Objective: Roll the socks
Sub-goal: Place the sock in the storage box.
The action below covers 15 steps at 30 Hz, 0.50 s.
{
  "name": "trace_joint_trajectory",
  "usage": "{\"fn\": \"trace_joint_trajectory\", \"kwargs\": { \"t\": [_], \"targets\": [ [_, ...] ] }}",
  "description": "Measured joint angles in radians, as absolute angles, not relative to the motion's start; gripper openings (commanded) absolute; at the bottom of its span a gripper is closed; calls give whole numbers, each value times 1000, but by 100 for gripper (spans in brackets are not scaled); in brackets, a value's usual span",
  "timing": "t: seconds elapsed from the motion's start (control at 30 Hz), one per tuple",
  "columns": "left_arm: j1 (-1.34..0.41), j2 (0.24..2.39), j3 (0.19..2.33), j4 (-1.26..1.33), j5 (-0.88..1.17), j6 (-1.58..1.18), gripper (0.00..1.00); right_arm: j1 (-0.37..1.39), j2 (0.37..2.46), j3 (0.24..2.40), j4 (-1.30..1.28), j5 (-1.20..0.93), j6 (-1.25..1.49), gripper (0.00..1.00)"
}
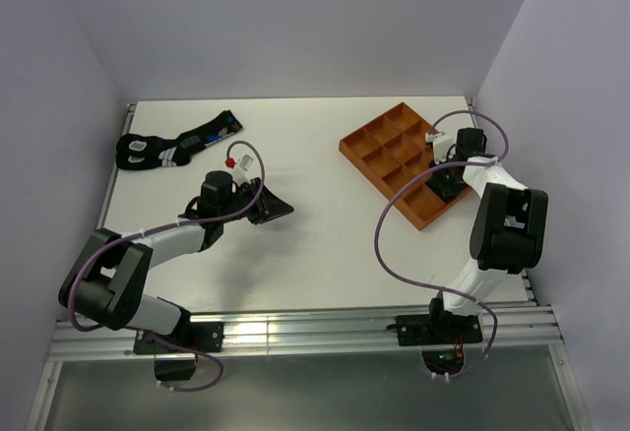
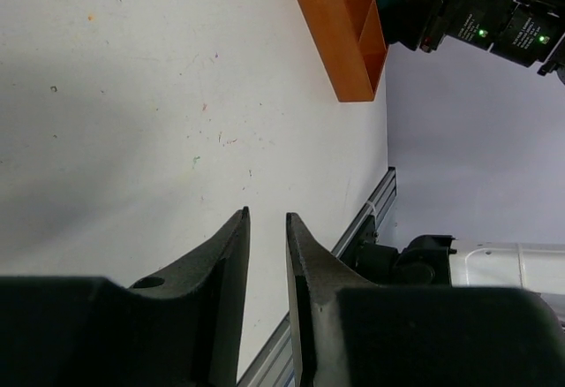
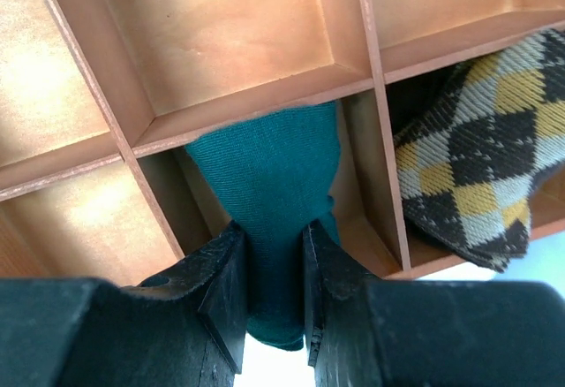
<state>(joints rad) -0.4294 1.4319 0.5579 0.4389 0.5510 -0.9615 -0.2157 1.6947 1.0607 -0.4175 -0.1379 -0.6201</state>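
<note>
The job looks partly done. The right gripper is pinching the teal sock, its two fingers pressed against the fabric from both sides. The sock hangs bunched over a compartment at the near-right end of the orange tray, its far end lying against a divider wall. From the wrist view it cannot be told how tightly it is rolled, nor whether it has settled on the compartment floor. Just to its right, in the next compartment, the checkered sock lies folded into a bundle with nothing holding it, so that one appears finished and stowed.

The left gripper hovers over bare counter, left of the tray and well apart from it. Its fingers stand a narrow gap apart with nothing between them, so it has no part in the present grip.

More work remains at the far-left corner of the counter. A pair of dark socks with blue and white markings lies there flat and stretched out, not rolled, untouched by either arm. The rest of the tray's compartments show empty in the overhead view.

In all likelihood the teal sock needs only to be let go into its compartment, after which the dark pair must be gathered, rolled and stowed.
</note>
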Motion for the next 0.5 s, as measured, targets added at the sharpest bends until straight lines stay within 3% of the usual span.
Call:
{"fn": "trace_joint_trajectory", "kwargs": {
  "t": [0.4, 0.5],
  "targets": [
    [-429, 1436, 574, 428, 553, -956, 28, -254, 1793, 1152, -513, -212, -624, 0],
    [-429, 1435, 575, 420, 552, -955, 28, -261, 1797, 1159, -522, -227, -621, 11]
  ]
}}
